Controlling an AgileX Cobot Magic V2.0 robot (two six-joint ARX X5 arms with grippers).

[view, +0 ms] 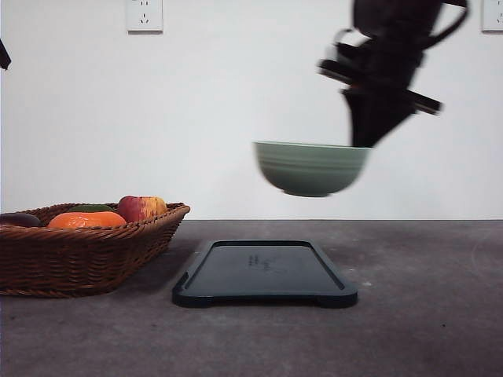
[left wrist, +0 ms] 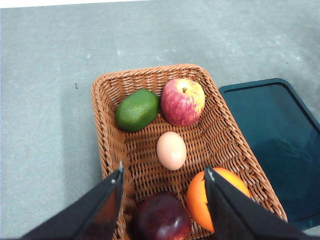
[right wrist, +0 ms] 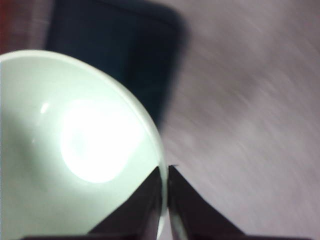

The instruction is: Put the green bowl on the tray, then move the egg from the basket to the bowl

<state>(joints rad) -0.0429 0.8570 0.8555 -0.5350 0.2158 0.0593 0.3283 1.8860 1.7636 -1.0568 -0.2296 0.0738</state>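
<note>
The right gripper [right wrist: 165, 200] pinched the rim of the one green bowl [view: 312, 167], which hung level in the air above the single tray [view: 265, 272], well clear of it. The left gripper [left wrist: 162, 187] stood wide over the basket [left wrist: 117, 150], holding nothing. Inside lay one egg [left wrist: 171, 150], one apple [left wrist: 182, 101], one orange [left wrist: 215, 197], one green fruit [left wrist: 136, 109] and one dark fruit [left wrist: 161, 217]. Bare table [view: 424, 267] lay around the tray.

Right arm [view: 389, 67]: black housing, flat cross-bracket, looped black cable at wrist. Right gripper [right wrist: 165, 200]: black, tapering to thin pointed fingers. Left gripper [left wrist: 162, 200]: two broad matte-black wedge fingers, pale worn tips.
</note>
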